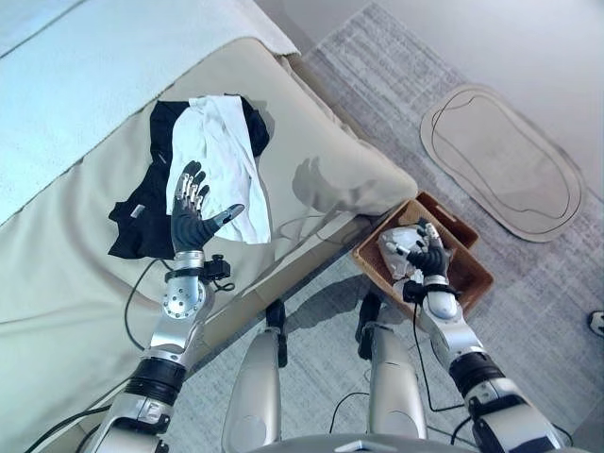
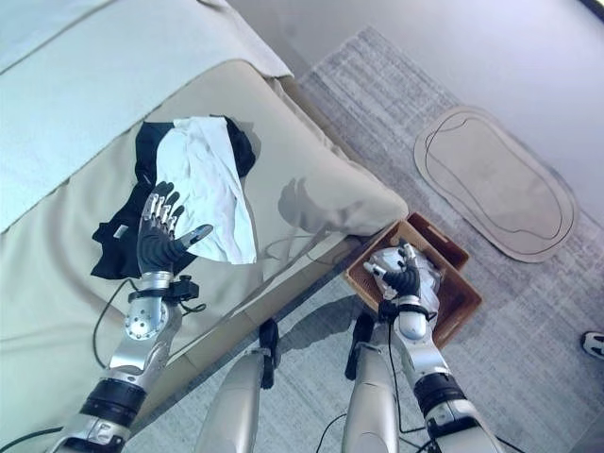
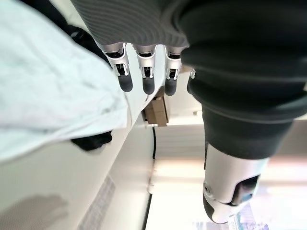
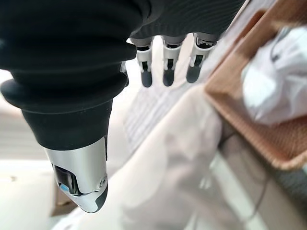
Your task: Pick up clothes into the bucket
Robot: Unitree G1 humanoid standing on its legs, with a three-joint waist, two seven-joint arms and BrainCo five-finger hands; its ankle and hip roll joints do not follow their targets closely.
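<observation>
A white garment point(image 1: 226, 151) lies spread over a black garment point(image 1: 140, 215) on the beige bed point(image 1: 75, 283). My left hand point(image 1: 192, 222) hovers open just above the near edge of the white garment, fingers straight and thumb spread, holding nothing. In the left wrist view its fingers point(image 3: 146, 72) hang beside the white garment point(image 3: 48, 96). A brown woven basket point(image 1: 469, 278) stands on the floor beside the bed with a white cloth point(image 1: 398, 247) inside. My right hand point(image 1: 432, 260) is open above the basket, with nothing in it. The basket point(image 4: 230, 91) and white cloth point(image 4: 278, 86) show past its fingers point(image 4: 165, 62).
The bed's rounded corner point(image 1: 359, 179) juts out between the clothes and the basket. An oval beige mat point(image 1: 500, 160) lies on the grey carpet beyond the basket. A person's shoe point(image 1: 596, 323) shows at the right edge. A pale blue blanket point(image 1: 85, 66) covers the far side of the bed.
</observation>
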